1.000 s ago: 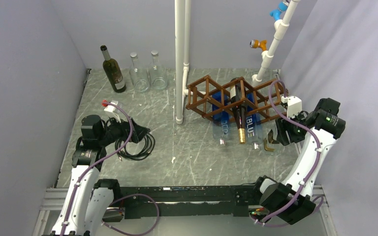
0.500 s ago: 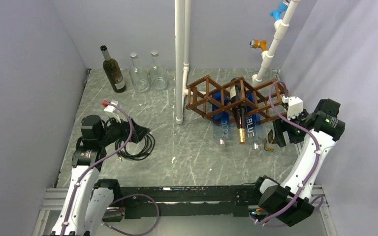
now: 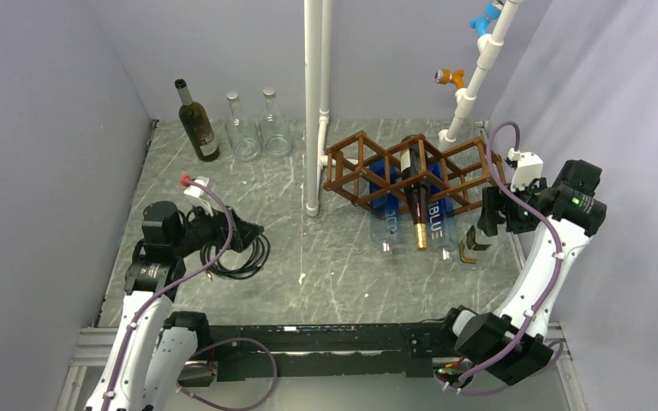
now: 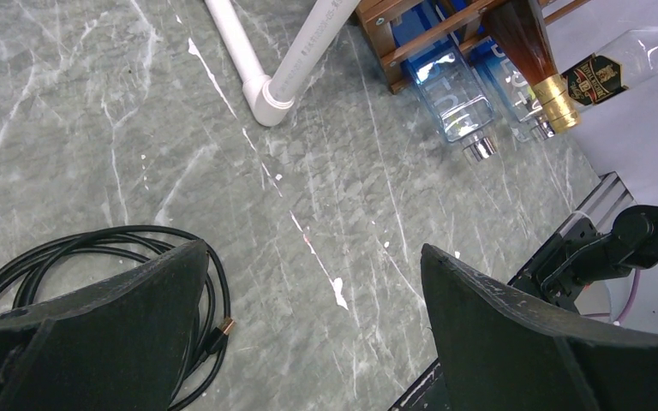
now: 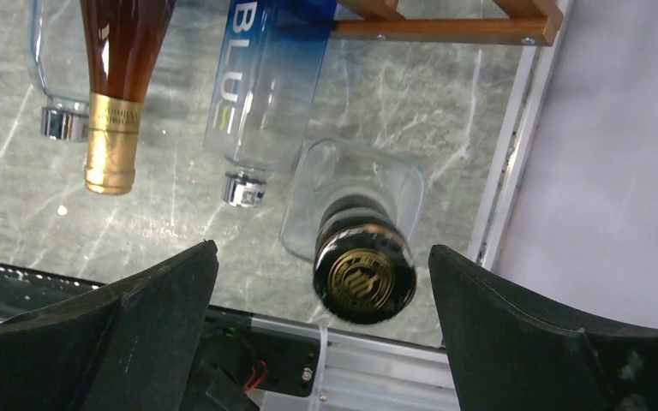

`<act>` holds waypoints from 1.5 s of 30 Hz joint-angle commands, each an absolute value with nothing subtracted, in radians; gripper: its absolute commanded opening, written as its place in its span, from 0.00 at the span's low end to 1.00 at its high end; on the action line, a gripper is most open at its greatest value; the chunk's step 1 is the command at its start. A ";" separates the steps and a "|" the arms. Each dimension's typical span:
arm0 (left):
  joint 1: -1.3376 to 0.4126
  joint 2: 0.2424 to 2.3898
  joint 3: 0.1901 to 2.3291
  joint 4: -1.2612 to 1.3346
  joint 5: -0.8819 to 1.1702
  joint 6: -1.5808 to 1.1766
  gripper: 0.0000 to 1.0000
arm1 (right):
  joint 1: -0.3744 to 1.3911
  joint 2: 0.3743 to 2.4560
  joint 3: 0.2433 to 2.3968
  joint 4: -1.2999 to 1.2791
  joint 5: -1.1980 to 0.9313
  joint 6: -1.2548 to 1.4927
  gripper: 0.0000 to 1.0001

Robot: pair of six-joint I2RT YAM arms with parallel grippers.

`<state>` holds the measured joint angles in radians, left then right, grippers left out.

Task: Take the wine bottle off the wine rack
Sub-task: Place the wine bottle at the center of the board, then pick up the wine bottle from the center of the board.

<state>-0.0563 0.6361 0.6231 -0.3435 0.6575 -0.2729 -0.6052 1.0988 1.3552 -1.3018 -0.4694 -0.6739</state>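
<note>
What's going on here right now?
The right gripper hangs open over a clear black-capped bottle that seems to stand on the table just in front of the right end of the wine rack, touching nothing. The dark gold-foiled wine bottle lies in the rack between two blue bottles. The left gripper is open, holding nothing.

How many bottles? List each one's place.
7. Standing far left: dark wine bottle, two clear bottles. In the wine rack: two blue bottles, gold-foiled wine bottle. Black-capped clear bottle by its right end.
</note>
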 commanded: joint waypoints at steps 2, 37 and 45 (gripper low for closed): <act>-0.066 0.624 0.669 -0.336 0.650 -0.246 0.99 | -0.603 1.135 1.386 -1.205 -0.500 -0.573 0.94; -0.074 0.630 0.667 -0.336 0.656 -0.245 0.99 | -0.548 1.070 1.406 -1.186 -0.394 -0.633 0.00; -0.071 0.636 0.667 -0.333 0.658 -0.245 0.99 | -0.548 1.064 1.508 -1.295 -0.457 -0.729 0.00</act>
<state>-0.0715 0.6350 0.6235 -0.3500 0.6540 -0.2634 -0.5526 1.0992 1.3941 -1.2861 -0.3969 -0.6563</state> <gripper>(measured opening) 0.992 0.354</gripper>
